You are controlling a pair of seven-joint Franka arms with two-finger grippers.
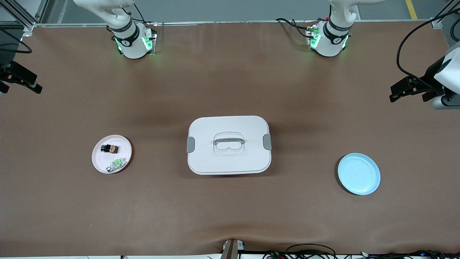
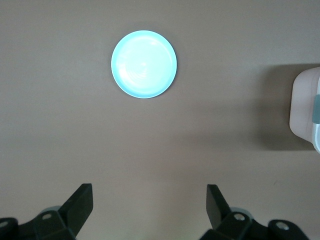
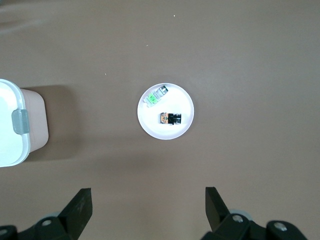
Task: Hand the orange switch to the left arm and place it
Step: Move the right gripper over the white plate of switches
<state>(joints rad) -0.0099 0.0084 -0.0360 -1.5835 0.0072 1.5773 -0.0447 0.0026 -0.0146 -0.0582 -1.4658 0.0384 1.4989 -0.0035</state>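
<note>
The orange switch, a tiny black part with an orange-tan section, lies on a pink plate toward the right arm's end of the table. It also shows in the right wrist view. The white lidded box stands at mid-table, between the two plates. My right gripper is open and empty, high over the table's right-arm end; its wrist view shows it apart from the plate. My left gripper is open and empty, high over the left-arm end, as its wrist view shows.
A green-and-silver part lies on the pink plate, nearer to the front camera than the switch. An empty blue plate sits toward the left arm's end; it shows in the left wrist view. The box's edge shows in both wrist views.
</note>
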